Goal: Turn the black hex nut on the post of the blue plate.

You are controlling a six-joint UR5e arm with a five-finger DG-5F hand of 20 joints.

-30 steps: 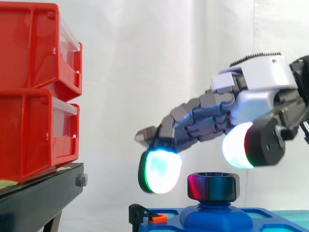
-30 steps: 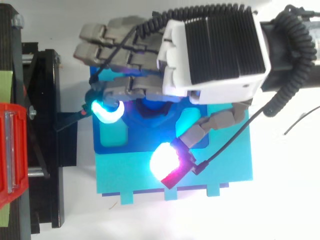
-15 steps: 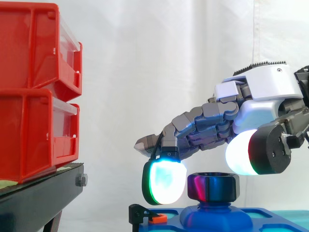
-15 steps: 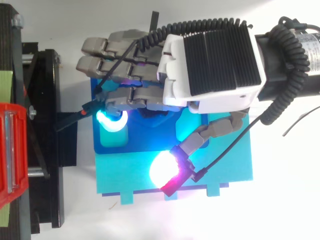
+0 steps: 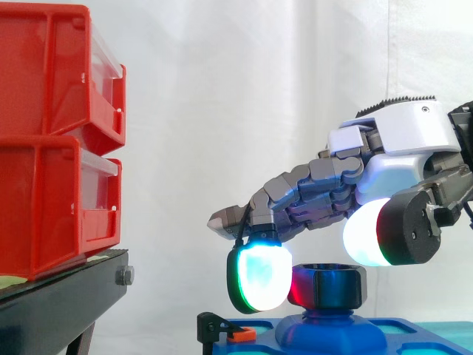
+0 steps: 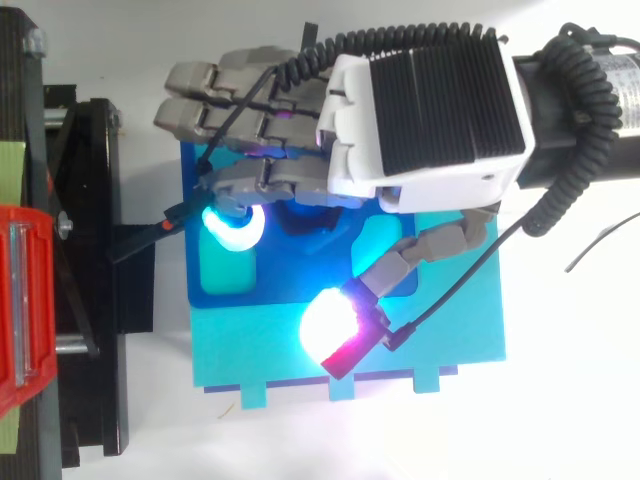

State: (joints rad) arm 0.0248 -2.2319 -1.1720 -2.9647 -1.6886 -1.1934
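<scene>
From where I stand, the black hex nut point(image 5: 330, 287) sits on its post point(image 5: 330, 330) in the middle of the blue plate point(image 6: 280, 288). The hand point(image 5: 399, 137) hovers over it, fingers apart and not clamped. One glowing pad point(image 5: 259, 277) is just left of the nut, perhaps touching. The thumb pad point(image 5: 363, 238) is above its right. I judge the grip and the turning are both left to do.

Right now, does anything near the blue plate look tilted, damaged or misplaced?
Nothing stands out. The black hex nut sits level on the post of the blue plate, the hand is above it, and the red bins are stacked evenly on the black stand.
</scene>
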